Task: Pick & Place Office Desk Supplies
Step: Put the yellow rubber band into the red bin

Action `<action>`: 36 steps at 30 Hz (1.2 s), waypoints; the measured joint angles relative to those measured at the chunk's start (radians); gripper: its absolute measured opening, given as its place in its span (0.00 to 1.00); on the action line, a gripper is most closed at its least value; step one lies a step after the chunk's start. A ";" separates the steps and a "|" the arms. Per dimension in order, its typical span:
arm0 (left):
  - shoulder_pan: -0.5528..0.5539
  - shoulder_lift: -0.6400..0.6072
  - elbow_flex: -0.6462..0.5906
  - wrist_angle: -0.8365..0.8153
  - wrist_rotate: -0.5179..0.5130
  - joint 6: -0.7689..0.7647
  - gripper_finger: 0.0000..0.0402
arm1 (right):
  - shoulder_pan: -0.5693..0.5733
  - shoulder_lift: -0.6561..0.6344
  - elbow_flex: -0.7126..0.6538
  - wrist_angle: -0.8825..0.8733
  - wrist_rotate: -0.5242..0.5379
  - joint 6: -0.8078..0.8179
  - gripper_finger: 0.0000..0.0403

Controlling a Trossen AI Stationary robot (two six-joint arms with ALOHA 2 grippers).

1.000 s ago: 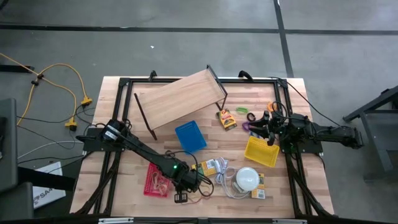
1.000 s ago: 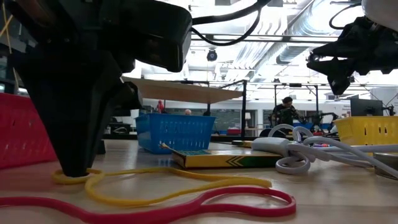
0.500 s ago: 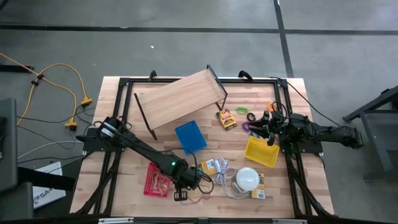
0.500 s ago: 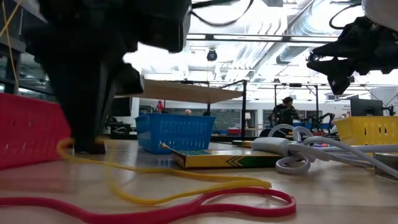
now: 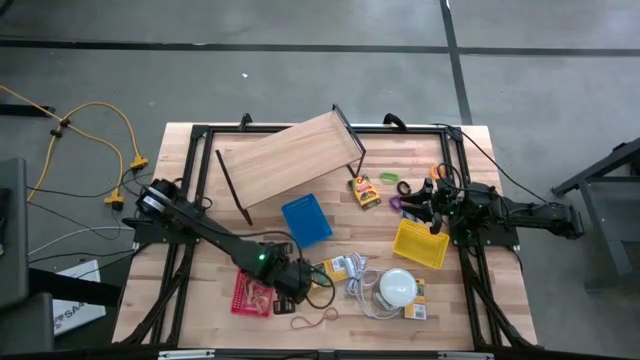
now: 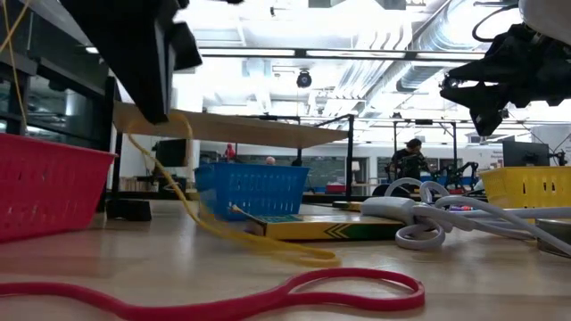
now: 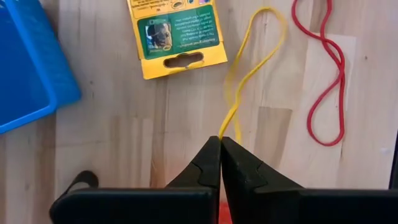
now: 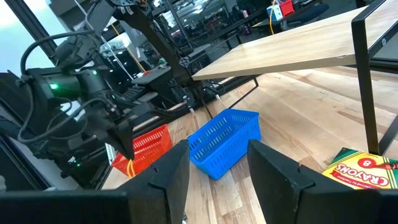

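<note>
Where left hand (image 7: 221, 144) pinches yellow band (image 7: 249, 68), red band (image 7: 323, 74) alongside

Overhead camera is looking straight down; table-level camera is facing across toward the room. The right wrist camera is looking forward, the left one down from close above the boards. All are sharing the blue plastic mesh basket (image 5: 306, 219) (image 6: 251, 189) (image 7: 25, 68) (image 8: 225, 142).

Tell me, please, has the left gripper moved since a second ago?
Yes. The left gripper, shut on the yellow rubber band, has risen off the tabletop and shifted toward the blue basket.
</note>
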 joint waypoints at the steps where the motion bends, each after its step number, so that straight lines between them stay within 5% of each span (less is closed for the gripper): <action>1: -0.006 -0.005 0.000 -0.004 -0.009 0.000 0.00 | 0.000 0.000 0.000 0.000 0.000 0.000 0.37; 15: -0.101 -0.079 0.000 -0.037 -0.168 0.048 0.00 | 0.000 0.000 0.000 0.000 0.000 0.000 0.37; 36: -0.254 -0.220 -0.001 -0.126 -0.596 0.066 0.00 | 0.000 0.000 0.000 0.000 0.000 0.000 0.37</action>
